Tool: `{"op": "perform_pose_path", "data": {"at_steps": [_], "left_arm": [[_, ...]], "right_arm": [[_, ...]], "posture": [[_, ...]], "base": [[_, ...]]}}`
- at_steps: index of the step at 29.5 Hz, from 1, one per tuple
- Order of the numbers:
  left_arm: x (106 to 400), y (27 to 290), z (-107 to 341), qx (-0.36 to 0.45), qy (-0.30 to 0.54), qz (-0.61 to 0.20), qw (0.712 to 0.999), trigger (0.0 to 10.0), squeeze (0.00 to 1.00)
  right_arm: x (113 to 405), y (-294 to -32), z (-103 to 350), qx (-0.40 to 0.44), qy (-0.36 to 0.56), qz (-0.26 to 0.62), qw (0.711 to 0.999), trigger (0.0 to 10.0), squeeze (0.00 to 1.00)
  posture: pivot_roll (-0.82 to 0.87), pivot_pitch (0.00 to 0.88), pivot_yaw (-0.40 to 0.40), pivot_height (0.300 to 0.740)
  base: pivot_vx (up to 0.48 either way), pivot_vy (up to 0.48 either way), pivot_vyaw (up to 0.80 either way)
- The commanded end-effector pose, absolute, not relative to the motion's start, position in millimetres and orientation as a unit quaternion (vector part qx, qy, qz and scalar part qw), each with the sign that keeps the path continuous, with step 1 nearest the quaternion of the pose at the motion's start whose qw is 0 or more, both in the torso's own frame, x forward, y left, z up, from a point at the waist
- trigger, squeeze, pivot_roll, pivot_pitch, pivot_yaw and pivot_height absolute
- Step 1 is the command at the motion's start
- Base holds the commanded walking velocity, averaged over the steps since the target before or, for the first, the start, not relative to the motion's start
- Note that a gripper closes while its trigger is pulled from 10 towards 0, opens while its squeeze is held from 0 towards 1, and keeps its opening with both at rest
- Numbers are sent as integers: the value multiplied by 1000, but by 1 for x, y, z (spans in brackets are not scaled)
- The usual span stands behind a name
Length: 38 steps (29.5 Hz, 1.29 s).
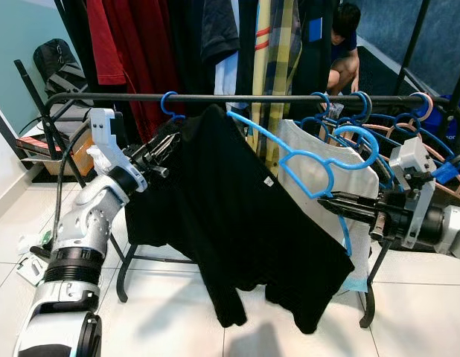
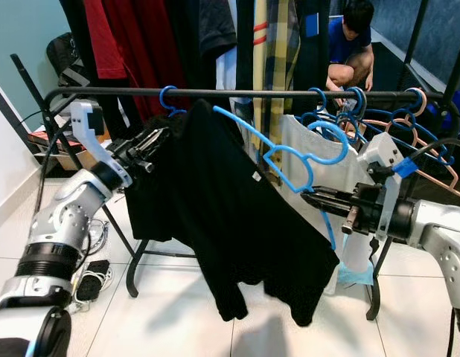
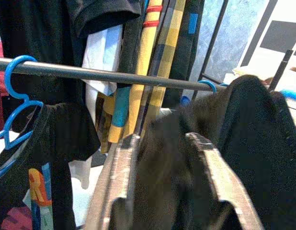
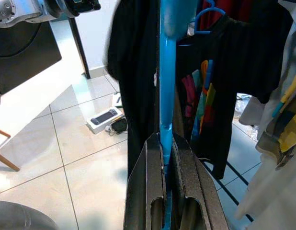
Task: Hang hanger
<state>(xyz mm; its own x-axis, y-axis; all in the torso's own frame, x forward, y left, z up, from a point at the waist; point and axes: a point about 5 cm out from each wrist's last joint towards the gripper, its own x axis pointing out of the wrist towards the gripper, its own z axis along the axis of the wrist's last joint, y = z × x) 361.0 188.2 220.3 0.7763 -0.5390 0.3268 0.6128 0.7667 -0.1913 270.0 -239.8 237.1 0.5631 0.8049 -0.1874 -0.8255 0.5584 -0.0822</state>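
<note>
Your right gripper pinches the blue hanger; your left gripper grips the black shirt. The rail lies at twelve o'clock.

red garment hangs rear left | yellow plaid garment centre | person crouches behind rack | handheld console lies on tiled floor

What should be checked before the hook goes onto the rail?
1. Right gripper shut on blue hanger: ok.
2. Left gripper fingers around black shirt: ok.
3. Shirt on hanger: not ok, only one shoulder sits on it.
4. Hook on rail: not ok, hook is below it.
5. Free gap on rail: ok, the middle is free, though other hangers crowd the right end.
</note>
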Motion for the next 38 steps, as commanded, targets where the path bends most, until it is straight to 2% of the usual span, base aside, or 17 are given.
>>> {"op": "perform_pose_path", "data": {"at_steps": [1,3,5,8,13,14,15,21,23,33,34,35,36,38], "left_arm": [[351,198,219,-106,-113,-345,926,10000,1000],[336,204,224,-77,-109,-403,905,10000,1000],[336,204,224,-77,-109,-403,905,10000,1000],[316,205,234,-44,-111,-485,866,10000,1000],[315,202,242,-40,-130,-497,857,10000,1000],[315,199,246,-40,-135,-504,852,10000,0],[316,196,250,-38,-144,-509,848,10000,0],[317,195,254,-30,-153,-512,845,10000,0],[315,196,256,-15,-145,-525,838,10000,0],[303,200,255,3,-115,-573,811,10000,0],[295,201,251,3,-97,-602,792,10000,0],[295,201,251,3,-97,-602,792,10000,0],[288,202,249,2,-83,-623,778,10000,0],[288,202,249,2,-83,-623,778,10000,0]], "right_arm": [[265,-235,244,-87,53,491,865,0,0],[263,-237,248,-88,53,502,859,0,0],[263,-237,248,-88,53,502,859,0,0],[259,-240,250,-95,68,517,848,0,0],[254,-238,251,-96,79,541,832,0,0],[251,-235,251,-95,85,555,822,0,0],[248,-233,252,-96,91,572,810,0,0],[243,-230,254,-97,98,591,795,0,0],[239,-228,259,-97,98,610,781,0,0],[239,-228,265,-95,84,614,779,0,0],[239,-229,266,-95,84,614,779,0,0],[239,-229,266,-95,84,614,779,0,0],[238,-230,266,-94,84,613,780,0,0],[238,-230,266,-94,84,613,780,0,0]], "posture": [[-140,0,85,740],[-140,0,85,740],[-140,0,85,740],[-134,0,80,740],[-135,0,80,740],[-137,0,80,740],[-139,0,80,740],[-143,0,82,740],[-144,0,85,740],[-144,0,87,740],[-141,0,87,740],[-141,0,87,740],[-141,0,87,740],[-141,0,87,740]], "base": [[0,0,0],[0,0,0],[0,0,0],[0,0,0],[0,0,0],[0,0,0],[0,0,0],[0,0,0],[0,0,0],[0,0,0],[0,0,0],[0,0,0],[0,0,0],[0,0,0]]}}
